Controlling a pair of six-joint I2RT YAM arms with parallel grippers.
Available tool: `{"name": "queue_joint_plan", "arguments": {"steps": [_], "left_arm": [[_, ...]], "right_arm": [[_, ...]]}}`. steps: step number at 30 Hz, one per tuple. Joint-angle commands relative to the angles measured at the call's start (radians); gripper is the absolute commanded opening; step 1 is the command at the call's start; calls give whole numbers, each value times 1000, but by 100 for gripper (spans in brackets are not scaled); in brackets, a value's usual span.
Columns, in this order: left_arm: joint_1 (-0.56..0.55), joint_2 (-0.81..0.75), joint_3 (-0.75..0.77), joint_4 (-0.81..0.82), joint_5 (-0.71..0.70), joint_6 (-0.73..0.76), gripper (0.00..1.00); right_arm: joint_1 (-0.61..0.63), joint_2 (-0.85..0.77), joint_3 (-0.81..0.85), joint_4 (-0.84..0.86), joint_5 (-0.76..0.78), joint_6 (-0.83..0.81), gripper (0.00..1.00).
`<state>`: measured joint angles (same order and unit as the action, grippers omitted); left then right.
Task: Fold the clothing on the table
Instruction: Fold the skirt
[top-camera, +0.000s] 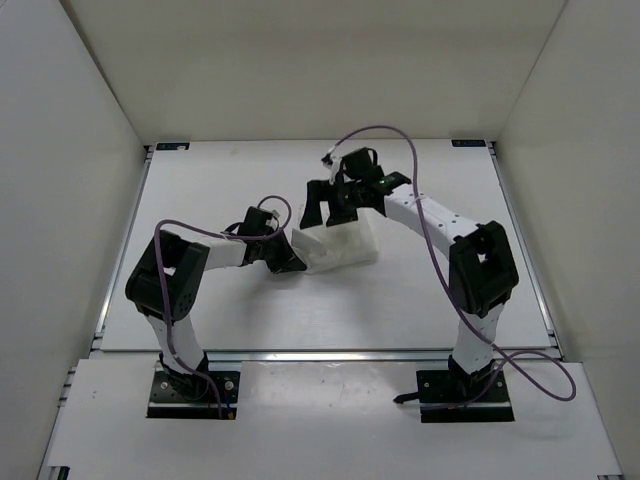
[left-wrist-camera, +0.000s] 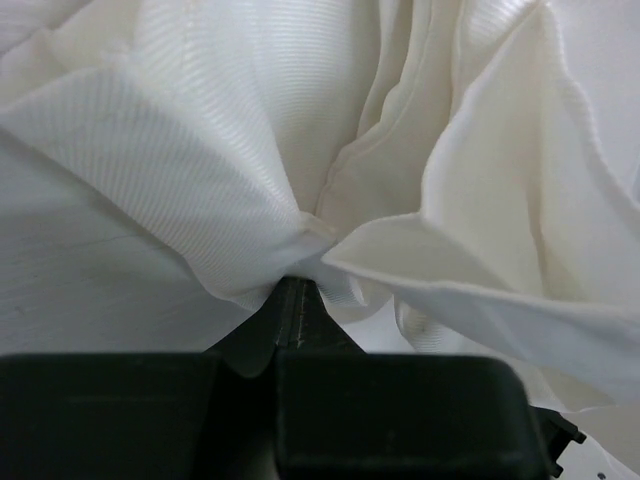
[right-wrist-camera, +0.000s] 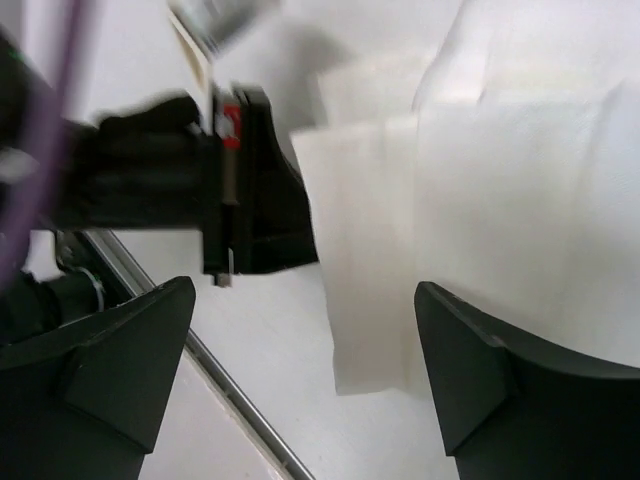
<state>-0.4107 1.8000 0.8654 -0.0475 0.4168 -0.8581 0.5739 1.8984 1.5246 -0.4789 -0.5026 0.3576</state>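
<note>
Top external: I see the thin, wrinkled white fabric clothing (top-camera: 345, 245) gathered into a compact block on the flat matte white table (top-camera: 250, 310). My left gripper (top-camera: 290, 258) meets the clothing's left edge, and my right gripper (top-camera: 330, 208) hangs over its far edge.

Left wrist: the left gripper (left-wrist-camera: 292, 300) is clamped on a bunched pinch of clothing (left-wrist-camera: 200, 150). If that arm pulls, I expect the block to drag or unfold.

Right wrist: the right gripper (right-wrist-camera: 300, 360) stands wide, holding nothing, above the clothing's (right-wrist-camera: 480, 180) layered edge. If it drops, a finger could catch a layer and peel it back.
</note>
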Motion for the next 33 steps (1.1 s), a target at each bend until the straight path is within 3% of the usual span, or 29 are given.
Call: {"name": "queue_joint_plan", "arguments": {"steps": [1, 3, 5, 7, 9, 10, 17, 20, 22, 25, 29, 33], "left_arm": [[22, -45, -34, -52, -32, 10, 0], [38, -68, -46, -40, -29, 1, 0], [58, -94, -58, -44, -15, -1, 0], [85, -141, -65, -40, -4, -4, 0], [128, -198, -80, -28, 28, -9, 0], [130, -236, -86, -26, 28, -10, 0], [165, -321, 0, 1, 117, -7, 24], [138, -321, -6, 122, 178, -44, 41], [104, -323, -17, 187, 188, -62, 58], [35, -324, -3, 146, 131, -20, 72], [-20, -300, -17, 176, 112, 5, 74], [-36, -292, -100, 357, 120, -137, 57]], "right_arm": [[-43, -104, 117, 83, -13, 15, 92], [-68, -131, 141, 62, 48, -5, 93], [-98, -148, 131, 28, 125, -22, 83], [-123, -166, 85, 14, 162, -42, 53], [-158, -157, 14, -1, 199, -57, 3], [-155, -153, -10, -13, 208, -74, 0], [-51, -55, -56, -58, 220, -109, 0], [-45, -26, -92, -11, 190, -82, 0], [-39, -13, -99, 6, 191, -82, 0], [-52, 11, -110, 28, 196, -89, 0], [-51, 76, -84, 42, 188, -85, 0], [-40, 111, -78, 55, 167, -56, 0]]}}
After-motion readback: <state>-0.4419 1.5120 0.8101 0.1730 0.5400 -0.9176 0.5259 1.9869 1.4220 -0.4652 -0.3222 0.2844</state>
